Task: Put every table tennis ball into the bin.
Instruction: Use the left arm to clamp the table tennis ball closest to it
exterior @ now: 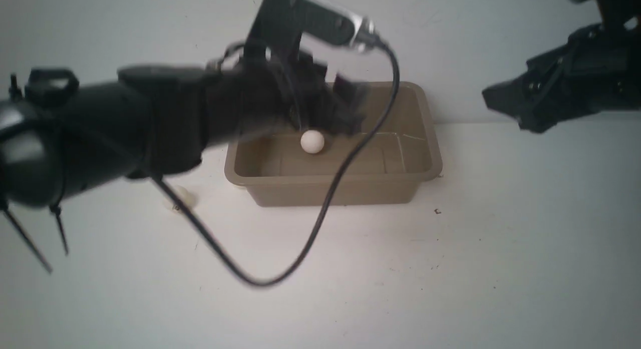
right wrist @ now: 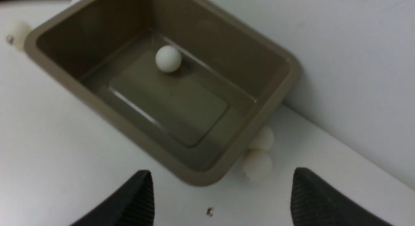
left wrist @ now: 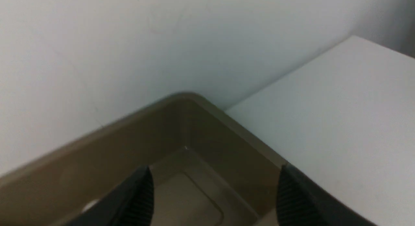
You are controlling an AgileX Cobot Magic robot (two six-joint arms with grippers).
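The taupe bin (exterior: 330, 191) stands against the back wall. One white table tennis ball (exterior: 312, 141) lies inside it, also in the right wrist view (right wrist: 168, 58). My left gripper (exterior: 345, 113) hovers over the bin, blurred. In the left wrist view it (left wrist: 214, 200) is open and empty above a bin corner (left wrist: 129, 138). Another ball (exterior: 179, 199) lies on the table left of the bin. My right gripper (exterior: 503, 103) is raised at the right, open and empty (right wrist: 220, 200). Two balls (right wrist: 257, 164) (right wrist: 263, 138) touch the bin's (right wrist: 129, 125) right end.
The ball left of the bin also shows in the right wrist view (right wrist: 16, 34). A black cable (exterior: 320, 219) loops from the left wrist down in front of the bin. A small dark speck (exterior: 437, 211) lies on the white table. The wall is close behind the bin.
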